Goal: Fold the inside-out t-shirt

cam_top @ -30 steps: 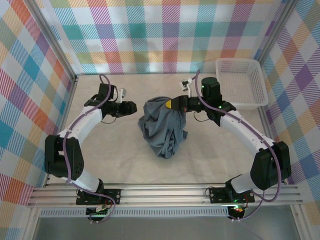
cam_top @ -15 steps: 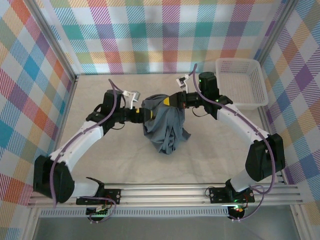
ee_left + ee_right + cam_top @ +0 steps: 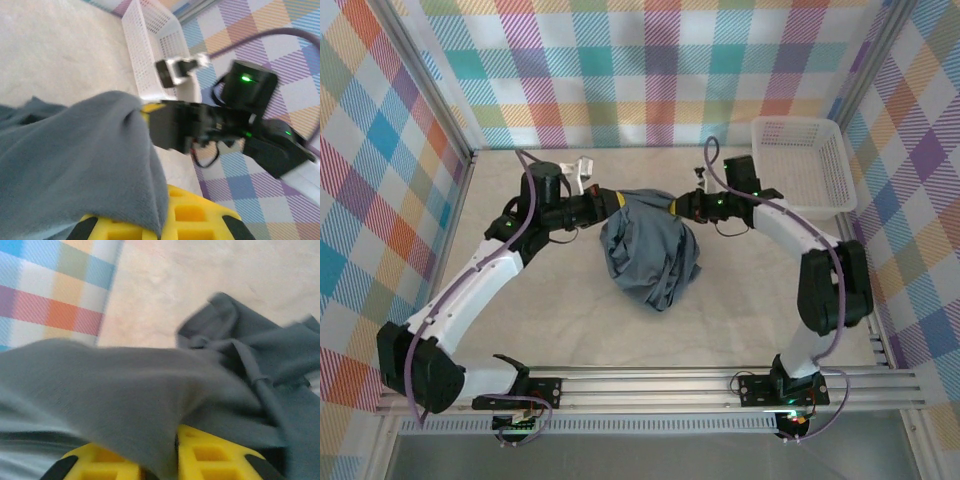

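Since the dark grey t-shirt (image 3: 650,255) is a crumpled bundle mid-worktop in the top view, strung by its far edge btwn the two arms, I judge the folding barely begun: no flat panel, no crease, no sleeve laid in. Left fingers (image 3: 617,201) meet the cloth at its far-left corner, right fingers (image 3: 673,207) at the far-right; the bulk sags toward the near edge. Left to do, prob.: spread it flat, then every fold. Worktop (image 3: 740,310) is a pale beige mat, faintly wrinkled. White mesh basket (image 3: 798,122) sits at the far right corner, well apart from the shirt. Plaid walls (image 3: 650,70) in pastel checks close three sides; an alu rail (image 3: 650,385) runs along the near edge w/ both arm bases bolted on.

Left wrist view: the yellow left fingers (image 3: 195,220) are together, clamped on a grey fold of t-shirt (image 3: 75,160) that drapes over them. The other arm's black wrist faces across, w/ the basket (image 3: 150,45) behind it on the beige worktop (image 3: 50,50).

Right wrist view: grey cloth (image 3: 100,385) lies over the yellow right fingers (image 3: 210,455) and drops into the slit btwn them. Whether they bite it or just cradle it, can't tell; it's blurred. More shirt is heaped beyond on the worktop (image 3: 200,270), plaid wall (image 3: 45,290) at left.
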`<state>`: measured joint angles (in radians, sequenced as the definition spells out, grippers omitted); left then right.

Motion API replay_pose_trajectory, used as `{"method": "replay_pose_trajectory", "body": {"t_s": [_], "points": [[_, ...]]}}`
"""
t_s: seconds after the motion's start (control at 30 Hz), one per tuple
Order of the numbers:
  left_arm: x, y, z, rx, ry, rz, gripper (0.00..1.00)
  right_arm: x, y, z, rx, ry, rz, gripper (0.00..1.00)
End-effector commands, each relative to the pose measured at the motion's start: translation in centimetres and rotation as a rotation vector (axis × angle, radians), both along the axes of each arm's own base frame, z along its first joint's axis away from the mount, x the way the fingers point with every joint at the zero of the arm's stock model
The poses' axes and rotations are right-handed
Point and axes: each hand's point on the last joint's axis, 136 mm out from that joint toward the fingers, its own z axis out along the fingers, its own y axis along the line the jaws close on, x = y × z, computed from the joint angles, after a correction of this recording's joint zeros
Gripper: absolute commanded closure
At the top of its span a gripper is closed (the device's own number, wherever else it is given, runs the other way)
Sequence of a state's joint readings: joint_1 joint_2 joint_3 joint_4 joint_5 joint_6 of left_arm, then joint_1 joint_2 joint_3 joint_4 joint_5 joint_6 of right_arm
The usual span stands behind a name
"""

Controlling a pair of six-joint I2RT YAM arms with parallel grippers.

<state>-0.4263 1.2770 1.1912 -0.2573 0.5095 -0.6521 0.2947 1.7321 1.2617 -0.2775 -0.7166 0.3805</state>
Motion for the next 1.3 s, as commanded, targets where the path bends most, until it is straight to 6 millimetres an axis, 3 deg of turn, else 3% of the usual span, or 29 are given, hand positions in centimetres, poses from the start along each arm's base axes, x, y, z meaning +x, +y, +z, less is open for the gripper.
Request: {"method": "replay_pose_trajectory", "body": {"t_s": [0.0,0.1,0.2,0.3,0.4,0.47,0.57,0.6,0.63,0.7,0.73,0.87,0.9,0.93,1.0,1.07,1.17,1.27], "points": [[-1.7,1.6,-0.9,0.022,0.162,0.055,1.0,-0.5,-1.6,-0.9,-0.126,-0.009,-0.029,0.66],[-1.6,1.8,-1.8,0.009,0.203,0.087,1.0,-1.1,-2.9,2.2,-0.161,-0.112,-0.125,0.56],[-0.9,1.9,-2.0,0.027,0.211,0.113,1.0,-3.6,-2.8,4.9,-0.225,-0.312,-0.2,0.5],[-0.3,1.5,-1.4,0.023,0.201,0.108,1.0,-7.2,0.6,6.9,-0.22,-0.491,-0.196,0.48],[0.3,1.2,-0.7,0.013,0.181,0.119,1.0,-9.4,5.0,7.8,-0.158,-0.508,-0.172,0.45],[0.5,1.0,-0.4,0.005,0.18,0.135,1.0,-9.7,8.3,8.0,-0.119,-0.499,-0.132,0.4],[0.7,0.9,-0.2,0.003,0.182,0.153,1.0,-8.6,11.4,6.6,-0.106,-0.448,-0.107,0.36],[0.7,1.0,-0.2,0.009,0.186,0.158,1.0,-8.2,11.9,6.0,-0.129,-0.439,-0.096,0.4],[0.6,1.2,-0.3,0.026,0.188,0.164,1.0,-7.7,12.1,5.5,-0.166,-0.427,-0.094,0.53],[0.5,2.2,-0.5,0.097,0.182,0.189,1.0,-7.8,12.0,6.0,-0.199,-0.451,-0.062,0.9],[0.8,3.0,-0.6,0.147,0.168,0.216,1.0,-8.4,12.1,6.9,-0.176,-0.48,-0.027,1.0],[3.6,6.7,-3.3,0.275,0.145,0.288,1.0,-12.0,11.8,10.6,0.035,-0.425,0.173,1.0],[4.3,7.1,-4.1,0.286,0.145,0.272,0.97,-12.4,11.4,11.3,0.091,-0.384,0.2,1.0],[5.0,7.3,-4.7,0.297,0.137,0.246,0.87,-12.5,10.6,12.1,0.162,-0.338,0.22,1.0],[5.8,7.5,-5.0,0.286,0.126,0.197,0.57,-12.9,9.4,13.7,0.295,-0.291,0.273,1.0],[5.5,7.1,-4.4,0.256,0.091,0.143,0.36,-13.0,8.5,14.1,0.347,-0.275,0.314,1.0],[3.4,5.7,-3.0,0.224,0.008,0.008,0.24,-12.9,7.8,13.9,0.367,-0.245,0.369,1.0],[0.6,4.7,-4.8,0.251,-0.007,-0.091,0.2,-12.9,7.6,14.2,0.383,-0.234,0.416,1.0]]}}
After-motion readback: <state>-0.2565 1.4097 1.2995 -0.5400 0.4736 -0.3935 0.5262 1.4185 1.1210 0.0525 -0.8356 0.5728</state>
